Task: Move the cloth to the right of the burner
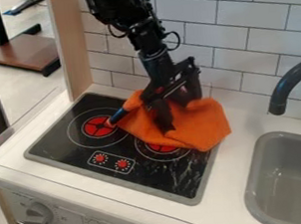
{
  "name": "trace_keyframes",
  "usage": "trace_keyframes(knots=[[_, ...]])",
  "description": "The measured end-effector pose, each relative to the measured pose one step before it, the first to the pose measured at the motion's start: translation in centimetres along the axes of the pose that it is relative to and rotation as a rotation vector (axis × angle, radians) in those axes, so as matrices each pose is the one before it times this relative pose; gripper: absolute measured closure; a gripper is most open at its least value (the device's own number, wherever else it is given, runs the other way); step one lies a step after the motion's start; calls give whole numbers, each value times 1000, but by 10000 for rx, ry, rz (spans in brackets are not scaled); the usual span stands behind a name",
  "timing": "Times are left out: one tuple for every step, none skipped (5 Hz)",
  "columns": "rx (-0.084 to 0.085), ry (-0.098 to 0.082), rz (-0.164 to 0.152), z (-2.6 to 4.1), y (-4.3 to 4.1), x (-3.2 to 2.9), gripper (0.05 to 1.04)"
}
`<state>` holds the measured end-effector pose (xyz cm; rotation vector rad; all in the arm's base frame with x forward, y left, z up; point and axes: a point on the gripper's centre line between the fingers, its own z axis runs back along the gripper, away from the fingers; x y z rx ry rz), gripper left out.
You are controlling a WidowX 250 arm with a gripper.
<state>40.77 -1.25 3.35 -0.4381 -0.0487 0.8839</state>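
Note:
The black gripper (167,107) hangs over the back right part of the stove, right against the orange cloth (198,127), and hides part of it. Crumpled, the cloth lies across the stove's back right area and partly covers the right burner (162,147). Its right end reaches past the stove's edge onto the white counter. The left burner (99,127) is uncovered. A dark blue stick-like thing (118,115) with a reddish tip touches the cloth's left side, near the left burner.
The black stove top (84,158) has a grey rim and two red knobs at its front. To the right, a grey sink (254,189) is set into the counter (234,151), with a dark curved faucet (281,91) behind it. A tiled wall (236,31) stands at the back.

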Motion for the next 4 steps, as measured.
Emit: trace_keyframes(knots=[[-404,114,-65,2285,-834,-328,85],[-617,-120,63,3338,-191,692,85],[-314,-169,-209,2010,-101,249,85],[-11,-18,-55,77,2,39,85]])
